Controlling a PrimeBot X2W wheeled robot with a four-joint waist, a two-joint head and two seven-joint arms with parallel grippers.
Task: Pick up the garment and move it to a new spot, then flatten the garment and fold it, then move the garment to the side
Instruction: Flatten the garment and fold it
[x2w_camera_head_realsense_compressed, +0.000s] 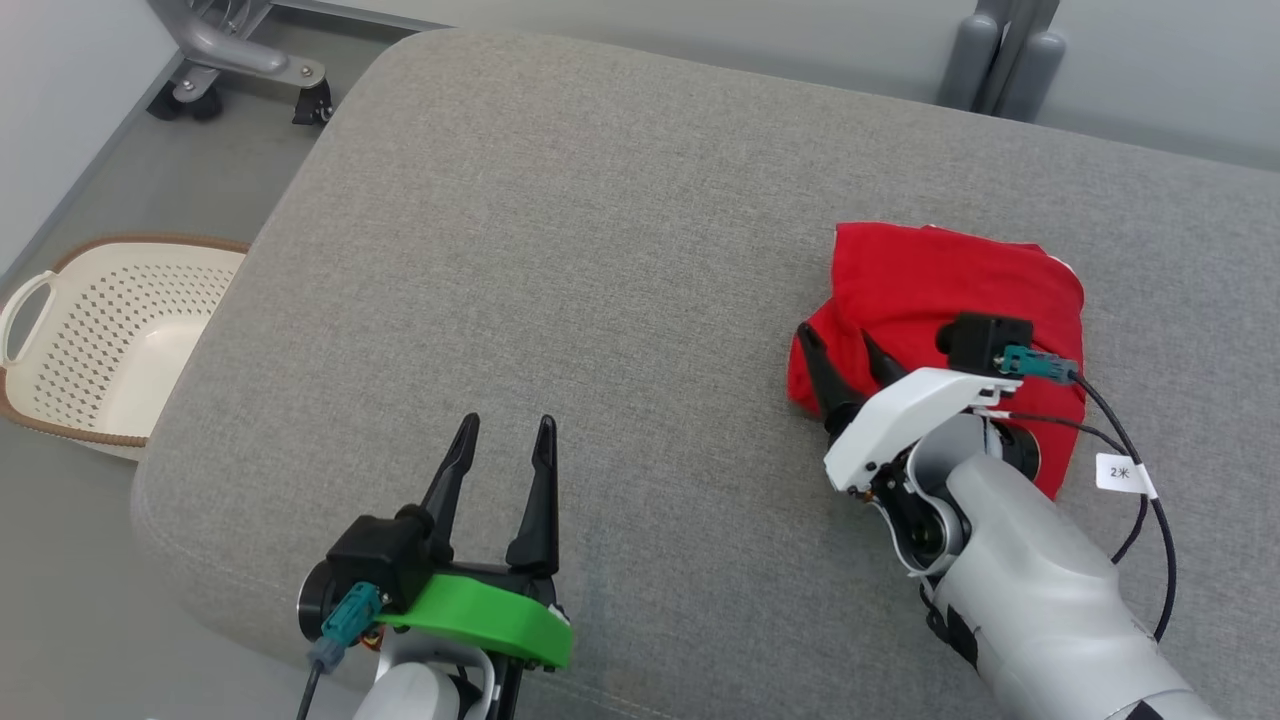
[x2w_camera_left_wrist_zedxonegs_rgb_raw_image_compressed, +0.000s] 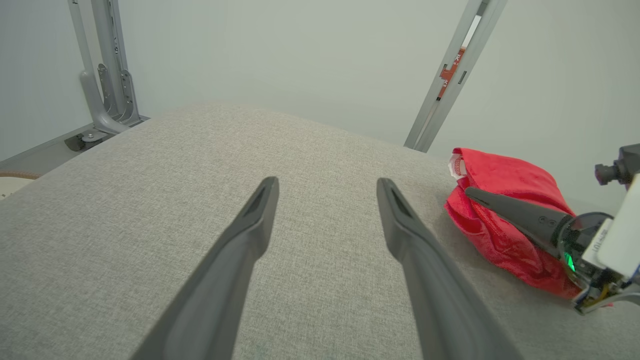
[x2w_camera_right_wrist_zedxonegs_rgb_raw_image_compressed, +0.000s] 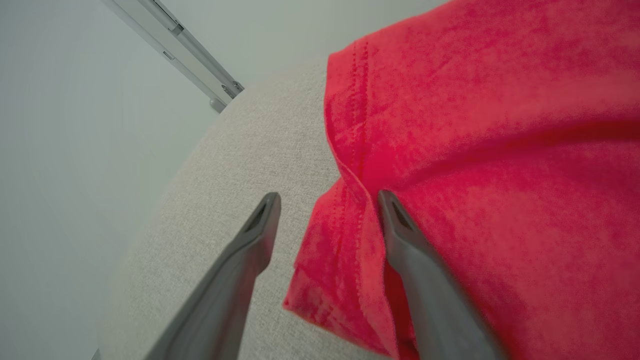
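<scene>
Red folded garment (x2w_camera_head_realsense_compressed: 950, 290): grey fabric cushion (x2w_camera_head_realsense_compressed: 600, 250), right of centre.
Right gripper (x2w_camera_head_realsense_compressed: 837, 335): fingers apart astride its hem.
Left gripper (x2w_camera_head_realsense_compressed: 508, 422): fingers apart, empty.

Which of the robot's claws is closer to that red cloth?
The right. The right gripper, open, straddles the hem of the red garment; the left gripper hangs open over the grey cushion, apart from it.

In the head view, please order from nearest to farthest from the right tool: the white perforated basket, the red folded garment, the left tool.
1. Red folded garment, against the right tool.
2. Left tool, lower left.
3. White perforated basket, far left.
</scene>
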